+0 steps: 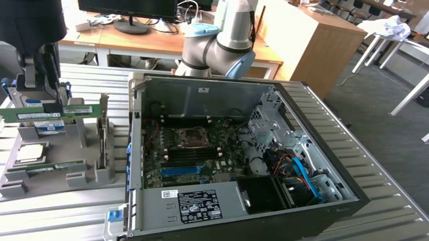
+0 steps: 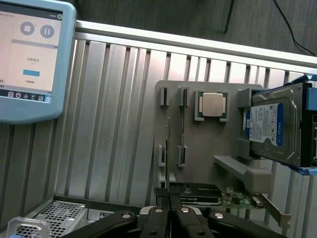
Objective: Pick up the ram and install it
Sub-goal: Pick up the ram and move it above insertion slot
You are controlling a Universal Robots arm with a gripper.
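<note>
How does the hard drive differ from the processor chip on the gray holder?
The hard drive is larger than the processor chip. The hard drive stands on edge with a blue-white label; the processor chip lies flat, plain silver. Both are silver and sit on the gray holder.

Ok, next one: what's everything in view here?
ram: one, green, in the gripper over the holder
second circuit-board stick: one, green, in holder
hard drive: one, silver, blue-white label, upright in holder
processor: one, silver, in holder recess
holder: one, grey, on table
computer case: one, black, open, on table
table: one, silver, slatted
pendant screen: one, blue-framed, by table
arm: one, grey-blue, behind case
gripper: one, black, shut on ram
</note>
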